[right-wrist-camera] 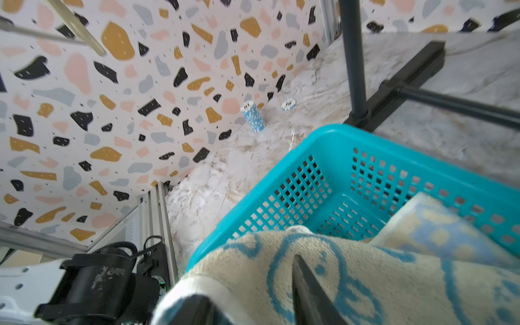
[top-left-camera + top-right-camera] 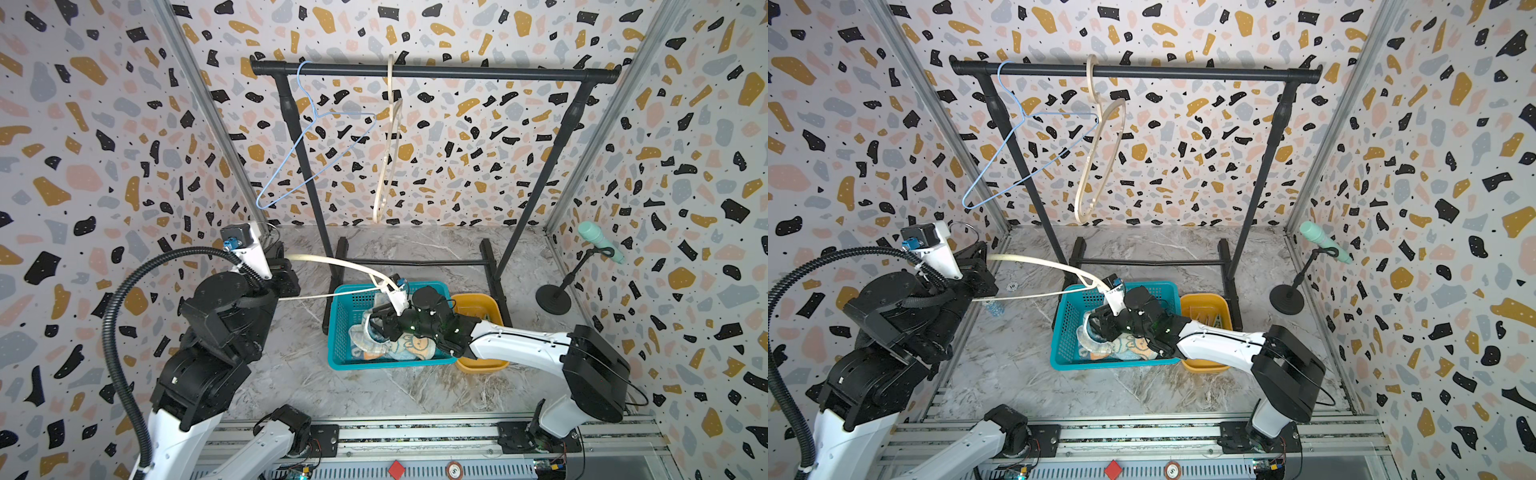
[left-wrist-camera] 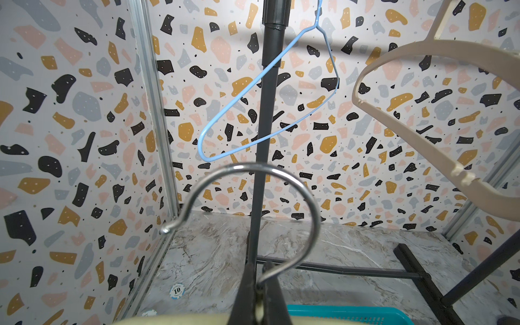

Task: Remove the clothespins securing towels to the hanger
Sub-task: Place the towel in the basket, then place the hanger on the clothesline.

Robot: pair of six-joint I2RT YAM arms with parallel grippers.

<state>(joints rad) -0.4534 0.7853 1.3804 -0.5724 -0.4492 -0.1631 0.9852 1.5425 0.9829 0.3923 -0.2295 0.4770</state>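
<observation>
My left gripper (image 3: 259, 274) is shut on the neck of a cream hanger's metal hook (image 3: 281, 171). In both top views the hanger (image 2: 332, 262) (image 2: 1038, 262) reaches from it toward the teal basket (image 2: 338, 328). No cloth shows on the hanger. Over the basket, my right gripper (image 2: 374, 328) (image 1: 244, 278) has its jaws apart, with a cream-and-teal rabbit towel (image 1: 351, 270) between them, its hem over one finger. More towel (image 2: 415, 347) lies in the basket. I see no clothespins clearly; small shapes in the yellow bin (image 2: 1208, 320) are too small to name.
A black clothes rack (image 2: 432, 72) stands behind the basket with a blue wire hanger (image 2: 316, 137) and a beige hanger (image 2: 388, 145) on its bar. A mint microphone on a stand (image 2: 598, 241) is at the right wall. Poker chips (image 1: 253, 116) sit by the left wall.
</observation>
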